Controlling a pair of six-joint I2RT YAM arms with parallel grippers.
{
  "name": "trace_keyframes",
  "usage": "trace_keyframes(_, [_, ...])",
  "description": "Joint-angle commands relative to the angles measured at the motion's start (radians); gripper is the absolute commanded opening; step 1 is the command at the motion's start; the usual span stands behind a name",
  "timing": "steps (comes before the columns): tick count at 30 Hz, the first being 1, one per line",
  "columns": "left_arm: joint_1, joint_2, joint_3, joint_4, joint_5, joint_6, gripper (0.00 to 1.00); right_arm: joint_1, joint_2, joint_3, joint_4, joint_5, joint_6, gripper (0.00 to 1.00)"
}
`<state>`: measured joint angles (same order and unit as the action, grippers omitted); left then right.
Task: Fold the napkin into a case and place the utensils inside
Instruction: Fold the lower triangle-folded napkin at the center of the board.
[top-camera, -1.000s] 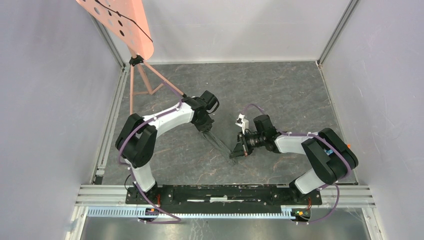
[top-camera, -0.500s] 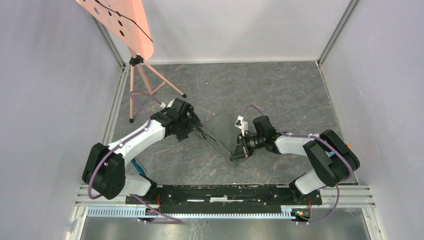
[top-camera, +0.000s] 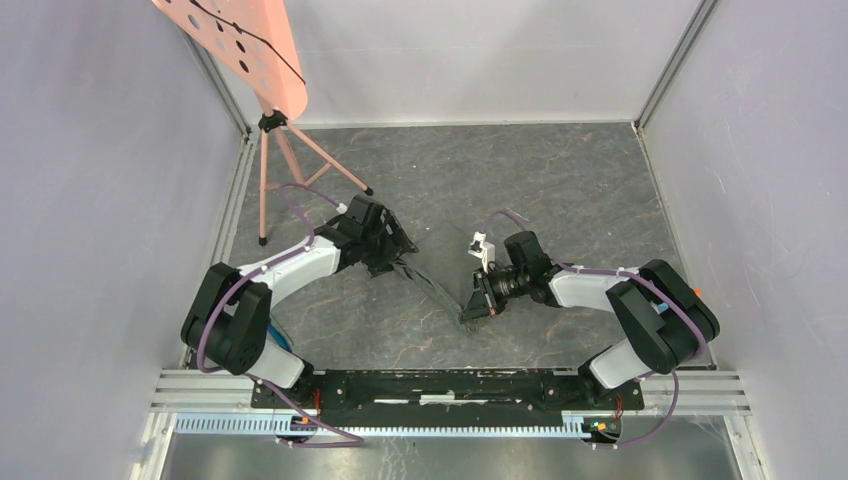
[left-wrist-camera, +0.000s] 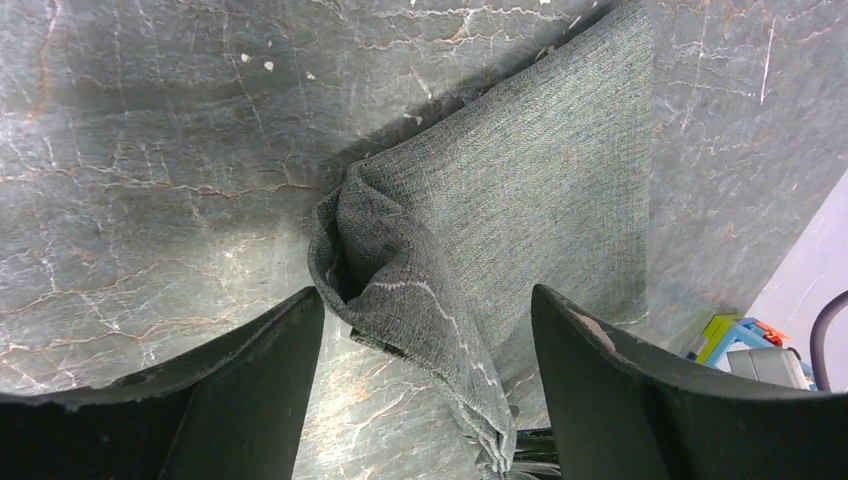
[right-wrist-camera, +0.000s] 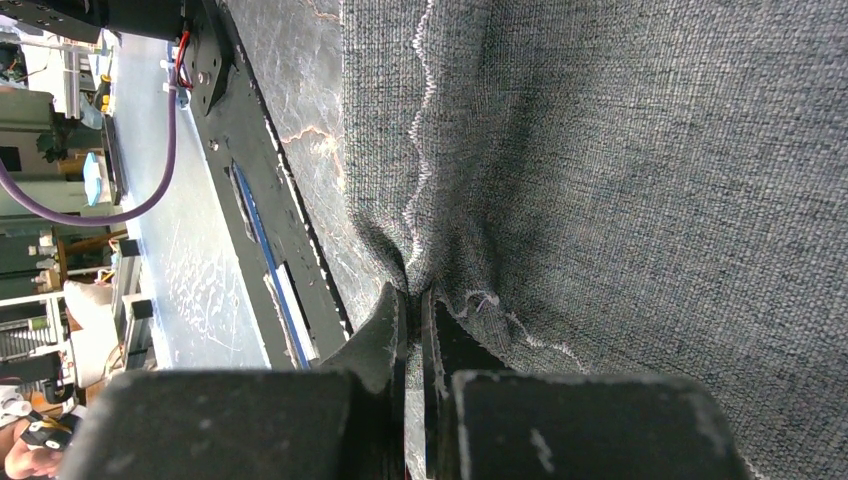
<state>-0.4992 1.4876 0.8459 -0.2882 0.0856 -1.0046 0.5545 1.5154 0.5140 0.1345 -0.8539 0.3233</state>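
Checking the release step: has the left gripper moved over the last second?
Yes. The left gripper has pulled back leftward, toward the pink tripod, and its jaws now stand open over the napkin.

A robotics lab test cell is being shown. A slate-patterned floor (top-camera: 560, 180) is being enclosed by plain pale wall panels (top-camera: 100, 220) held in aluminium posts (top-camera: 672, 62). Two white-and-black robot arms (top-camera: 310, 262) are being carried on a black mounting plate (top-camera: 440, 385) at 6 o'clock, with a slotted cable duct (top-camera: 400, 424) running beneath it. A pink perforated board (top-camera: 245, 45) is being held up on a tripod (top-camera: 290, 160) at 11 o'clock.
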Motion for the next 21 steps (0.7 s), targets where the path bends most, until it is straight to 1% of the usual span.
trace_keyframes(1, [0.006, 0.0, 0.016, 0.047, -0.006, 0.008, 0.79, 0.003, -0.016, 0.026, -0.009, 0.007, -0.025, 0.01])
trace_keyframes(3, [0.006, 0.01, 0.025, 0.038, -0.005, 0.01, 0.74, 0.003, -0.016, 0.026, -0.008, 0.007, -0.027, 0.01])
trace_keyframes(6, [0.007, 0.019, 0.029, 0.025, -0.015, 0.003, 0.64, 0.004, -0.016, 0.027, -0.007, 0.005, -0.027, 0.0])
trace_keyframes(8, [0.007, 0.014, 0.018, 0.048, -0.02, -0.007, 0.61, 0.003, -0.019, 0.027, -0.007, 0.004, -0.027, 0.0])
trace_keyframes(10, [0.007, 0.015, 0.023, 0.045, -0.02, -0.008, 0.52, 0.004, -0.02, 0.025, -0.003, 0.003, -0.029, 0.01])
trace_keyframes(14, [0.006, 0.015, 0.041, 0.041, -0.019, -0.006, 0.29, 0.004, -0.018, 0.016, 0.006, 0.0, -0.027, 0.01])
trace_keyframes(18, [0.005, 0.034, 0.096, 0.005, -0.023, -0.011, 0.16, 0.001, -0.007, 0.015, 0.013, -0.009, -0.024, 0.01])
trace_keyframes(21, [0.002, 0.085, 0.176, -0.077, -0.043, -0.011, 0.03, -0.008, 0.019, 0.021, 0.015, -0.025, -0.032, 0.01])
